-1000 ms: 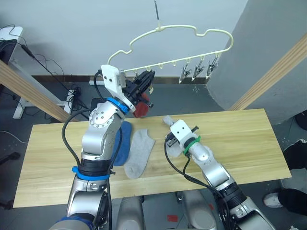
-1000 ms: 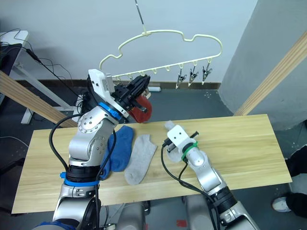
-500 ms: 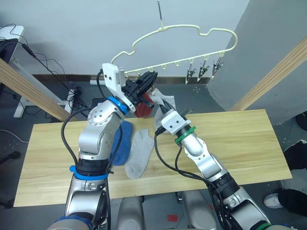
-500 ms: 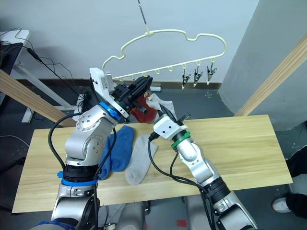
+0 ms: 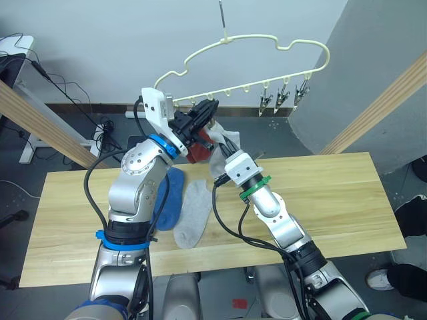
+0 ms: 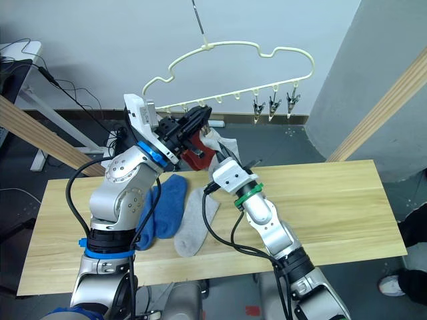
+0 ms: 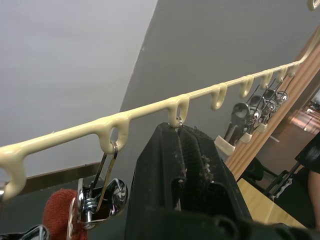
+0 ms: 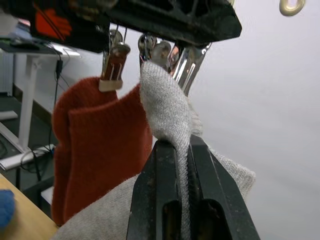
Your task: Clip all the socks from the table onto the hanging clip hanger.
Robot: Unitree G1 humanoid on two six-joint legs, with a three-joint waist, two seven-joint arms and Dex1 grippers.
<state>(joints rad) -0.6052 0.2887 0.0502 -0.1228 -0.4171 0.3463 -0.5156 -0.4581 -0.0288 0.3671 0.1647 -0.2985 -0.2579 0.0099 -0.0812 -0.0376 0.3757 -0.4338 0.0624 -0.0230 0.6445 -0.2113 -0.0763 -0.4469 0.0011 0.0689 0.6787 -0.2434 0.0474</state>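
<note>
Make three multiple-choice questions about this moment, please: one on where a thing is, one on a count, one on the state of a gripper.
1. Where is the rust red sock?
A. Flat on the table
B. Hanging from a clip on the clip hanger
C. On the floor

2. How many socks lie on the table?
A. Two
B. Three
C. Six

3. What is the right gripper doing?
A. Open above the table
B. Shut on a blue sock
C. Shut on a light grey sock

Answers:
1 B: a clip on the clip hanger holds its top edge.
2 B: two blue socks and one flat grey sock lie there.
3 C: the raised light grey sock is pinched between its fingers, up by the clips.
</note>
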